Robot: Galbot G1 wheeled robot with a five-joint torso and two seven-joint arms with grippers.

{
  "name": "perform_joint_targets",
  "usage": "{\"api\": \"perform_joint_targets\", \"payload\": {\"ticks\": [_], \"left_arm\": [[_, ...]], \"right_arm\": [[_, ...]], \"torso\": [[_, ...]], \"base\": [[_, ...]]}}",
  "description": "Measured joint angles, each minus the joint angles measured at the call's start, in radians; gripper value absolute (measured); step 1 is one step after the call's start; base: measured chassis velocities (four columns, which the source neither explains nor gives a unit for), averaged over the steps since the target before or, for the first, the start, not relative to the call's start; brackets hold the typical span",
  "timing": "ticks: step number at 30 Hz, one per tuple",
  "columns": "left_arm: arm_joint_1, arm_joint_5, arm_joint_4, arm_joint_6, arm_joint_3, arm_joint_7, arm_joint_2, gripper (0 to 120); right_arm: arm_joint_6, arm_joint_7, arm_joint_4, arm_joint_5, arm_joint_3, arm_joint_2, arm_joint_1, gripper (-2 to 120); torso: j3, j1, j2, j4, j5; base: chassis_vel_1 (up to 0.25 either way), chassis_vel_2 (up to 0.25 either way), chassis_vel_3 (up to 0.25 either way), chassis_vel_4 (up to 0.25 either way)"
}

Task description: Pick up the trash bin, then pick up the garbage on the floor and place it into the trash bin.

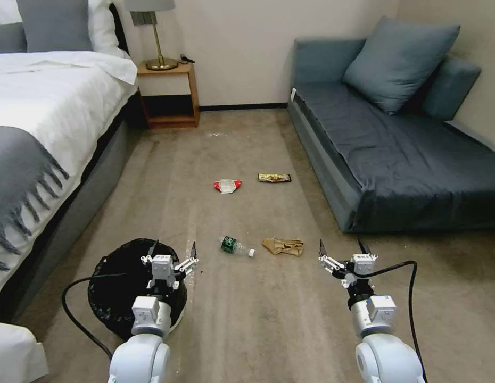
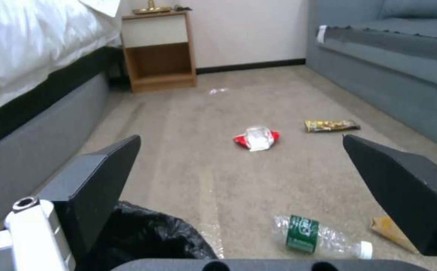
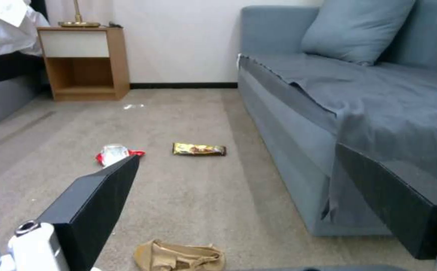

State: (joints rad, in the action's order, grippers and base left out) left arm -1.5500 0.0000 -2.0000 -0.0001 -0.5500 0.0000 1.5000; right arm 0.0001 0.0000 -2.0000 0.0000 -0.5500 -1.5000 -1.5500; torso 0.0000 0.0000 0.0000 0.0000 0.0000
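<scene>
**Litter on carpet, bin at left, both arms raised**

Trash bin (image 1: pixel 112 298): round, white, lined with crinkled black bag; on carpeted floor (image 1: pixel 247 319) beside bed (image 1: pixel 40 106), directly under left arm. Not lifted.

Left gripper (image 1: pixel 173 249): over far rim of trash bin, jaws spread wide, nothing between them.

Right gripper (image 1: pixel 342 246): above bare floor near sofa (image 1: pixel 407 154), jaws spread wide, nothing between them.

Green bottle (image 1: pixel 236 247): lying on its side, white cap pointing toward crumpled brown paper (image 1: pixel 283 246); just beyond and right of trash bin, between the two grippers.

Crumpled brown paper: just beside bottle, ahead and left of right gripper.

Red-and-white wrapper (image 1: pixel 227 185): farther off, mid-floor, well apart from bottle.

Gold-brown snack bar wrapper (image 1: pixel 274 177): flat, near red-and-white wrapper on its sofa side.

Nightstand (image 1: pixel 170 96): against far wall beside bed, lamp (image 1: pixel 154 32) on top.

Sofa: grey-blue, cushion (image 1: pixel 399 61) at back.
</scene>
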Motion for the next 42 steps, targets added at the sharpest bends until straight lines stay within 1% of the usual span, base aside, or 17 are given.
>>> {"api": "perform_joint_targets", "payload": {"ticks": [27,28,29,30,31,33,34,35,37,38,39,40,42], "left_arm": [[-0.001,-0.001,0.000,0.000,-0.002,0.000,0.000,100],[-0.005,-0.010,-0.009,0.003,-0.008,-0.005,0.000,100],[-0.016,-0.035,-0.040,0.009,-0.031,-0.024,-0.002,100],[-0.016,-0.035,-0.040,0.009,-0.031,-0.024,-0.002,100],[-0.026,-0.058,-0.067,0.015,-0.053,-0.043,-0.004,100],[-0.052,-0.115,-0.132,0.031,-0.101,-0.088,-0.008,100],[-0.068,-0.151,-0.174,0.041,-0.133,-0.117,-0.010,100],[-0.068,-0.151,-0.174,0.041,-0.133,-0.117,-0.010,100],[-0.095,-0.211,-0.242,0.058,-0.184,-0.164,-0.015,100],[-0.112,-0.249,-0.286,0.069,-0.217,-0.194,-0.017,100],[-0.118,-0.263,-0.303,0.073,-0.229,-0.205,-0.018,100],[-0.118,-0.263,-0.303,0.073,-0.229,-0.205,-0.018,100],[-0.144,-0.319,-0.367,0.089,-0.278,-0.250,-0.022,100]], "right_arm": [[0.000,0.000,0.000,0.000,0.000,0.000,0.000,100],[-0.001,0.000,0.000,0.000,0.001,0.000,-0.001,100],[-0.003,0.002,-0.004,0.000,0.003,0.000,-0.004,100],[-0.003,0.002,-0.004,0.000,0.003,0.000,-0.004,100],[-0.012,0.006,-0.019,0.000,0.014,-0.001,-0.015,100],[-0.044,0.020,-0.075,0.000,0.055,-0.005,-0.060,100],[-0.068,0.032,-0.115,0.000,0.084,-0.009,-0.092,100],[-0.068,0.032,-0.115,0.000,0.084,-0.009,-0.092,100],[-0.109,0.051,-0.183,0.000,0.132,-0.014,-0.145,100],[-0.133,0.062,-0.225,0.000,0.162,-0.018,-0.178,100],[-0.143,0.067,-0.242,0.000,0.175,-0.020,-0.192,100],[-0.143,0.067,-0.242,0.000,0.175,-0.020,-0.192,100],[-0.184,0.087,-0.311,0.000,0.223,-0.025,-0.246,100]], "torso": [[0.000,0.000,0.000,0.0000,0.0000],[0.000,0.000,0.000,-0.0001,-0.0004],[0.000,0.000,0.000,-0.0001,-0.0005],[0.000,0.000,0.000,-0.0001,-0.0005],[0.000,0.000,0.000,-0.0001,0.0003],[0.000,0.000,0.000,0.0001,-0.0003],[0.000,0.000,0.000,0.0001,0.0000],[0.000,0.000,0.000,0.0001,0.0000],[0.000,0.000,0.000,0.0001,-0.0004],[0.000,0.000,0.000,0.0001,-0.0002],[0.000,0.000,0.000,0.0001,-0.0002],[0.000,0.000,0.000,0.0001,-0.0002],[0.000,0.000,0.000,0.0001,-0.0003]], "base": [[0.000,0.000,0.000,0.000],[0.000,0.000,0.000,0.000],[0.000,0.000,0.000,0.000],[0.000,0.000,0.000,0.000],[0.000,0.000,0.000,0.000],[0.000,0.000,0.000,0.000],[0.000,0.000,0.000,0.000],[0.000,0.000,0.000,0.000],[0.000,0.000,0.000,0.000],[0.000,0.000,0.000,0.000],[0.000,0.000,0.000,0.000],[0.000,0.000,0.000,0.000],[0.000,0.000,0.000,0.000]]}}
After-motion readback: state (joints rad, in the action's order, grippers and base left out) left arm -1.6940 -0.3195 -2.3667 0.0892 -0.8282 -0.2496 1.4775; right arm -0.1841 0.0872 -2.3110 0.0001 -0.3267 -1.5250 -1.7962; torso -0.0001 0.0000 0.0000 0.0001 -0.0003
